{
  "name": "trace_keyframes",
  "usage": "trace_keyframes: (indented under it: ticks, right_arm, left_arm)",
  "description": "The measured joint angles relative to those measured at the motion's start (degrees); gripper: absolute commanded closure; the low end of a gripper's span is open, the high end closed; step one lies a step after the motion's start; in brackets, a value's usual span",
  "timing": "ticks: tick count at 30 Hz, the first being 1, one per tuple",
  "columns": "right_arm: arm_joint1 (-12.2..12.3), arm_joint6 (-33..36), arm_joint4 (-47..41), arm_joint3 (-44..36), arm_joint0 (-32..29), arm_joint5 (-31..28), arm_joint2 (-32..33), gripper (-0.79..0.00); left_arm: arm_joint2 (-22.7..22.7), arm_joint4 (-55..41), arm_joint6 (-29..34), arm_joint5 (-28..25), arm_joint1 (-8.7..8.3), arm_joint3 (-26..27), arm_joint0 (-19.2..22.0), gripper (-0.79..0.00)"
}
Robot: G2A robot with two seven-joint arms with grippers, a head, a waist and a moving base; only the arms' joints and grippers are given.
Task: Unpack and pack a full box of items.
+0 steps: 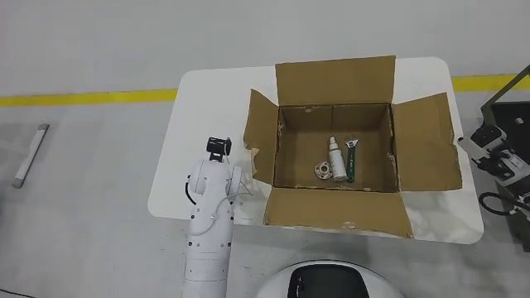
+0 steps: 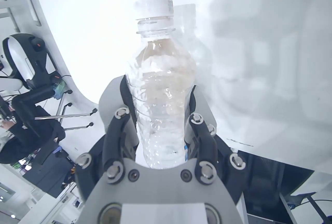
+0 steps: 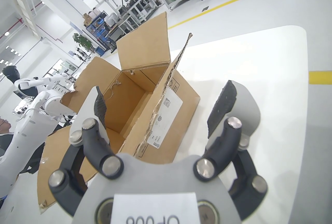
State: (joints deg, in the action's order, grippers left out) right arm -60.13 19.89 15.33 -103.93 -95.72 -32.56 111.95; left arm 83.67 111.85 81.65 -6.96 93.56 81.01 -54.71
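Left wrist view has the left gripper [image 2: 158,95] clamped on the body of a clear plastic bottle [image 2: 160,72]. The grip sits low on the bottle, cap pointing away from the wrist, probably so that it can be stood upright without regripping. The top view places this arm over the near left part of the desk [image 1: 215,99], just beside the left flap of the box [image 1: 335,83]. Whether the bottle is coming out or going in cannot be told.

At the desk's right edge, the right gripper [image 3: 163,97] hangs with its pads wide apart and nothing between them. It faces the box's right wall, so it looks ready for the next pick.

The box stands in the middle of the desk with all four flaps folded outward, which leaves the opening free for a reach from above. On its floor, nearer the near wall, lie a white spray bottle [image 1: 336,159], a green-handled wrench [image 1: 351,159] just beside it, and a small round metal part [image 1: 321,170]. By that count the task seems partway through.
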Motion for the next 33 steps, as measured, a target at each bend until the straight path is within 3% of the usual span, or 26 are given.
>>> trace_keyframes:
  ticks: [14,15,16,17,18,24,28,33]
  right_arm:
    - [0.12,-1.03,-1.75,-4.99,0.89,0.06,2.84,-0.785]
    - [0.15,-0.95,-2.22,-6.10,1.15,-0.09,3.00,-0.680]
    - [0.21,-0.52,-2.74,-7.63,1.62,-0.29,3.06,-0.348]
    - [0.28,0.05,-2.88,-8.81,2.06,-0.43,2.90,-0.228]
    - [0.37,0.99,-2.74,-9.98,2.52,-0.50,2.49,-0.006]
    - [0.77,6.94,1.58,-14.89,7.44,2.79,-5.04,0.000]
    - [0.49,5.51,5.74,-14.06,10.53,7.00,-11.53,0.000]
    - [0.48,5.42,5.71,-14.06,10.48,7.06,-11.44,0.000]
  left_arm:
    - [-0.68,-2.37,1.49,-0.28,-0.06,0.68,-0.01,-0.785]
    - [-0.71,-2.34,1.55,-0.35,-0.09,1.07,-0.03,-0.785]
    - [-0.77,-2.42,1.60,-0.41,-0.10,1.67,-0.10,-0.785]
    - [-0.86,-2.47,1.63,-0.46,-0.11,2.10,-0.16,-0.785]
    - [-0.98,-2.48,1.64,-0.52,-0.12,2.47,-0.21,-0.785]
    - [-1.49,-2.91,1.50,-0.98,-0.11,3.01,-0.28,-0.785]
    - [-1.47,-2.89,1.51,-0.97,-0.11,3.01,-0.27,-0.785]
    - [-1.47,-2.89,1.51,-0.97,-0.11,3.01,-0.27,-0.785]
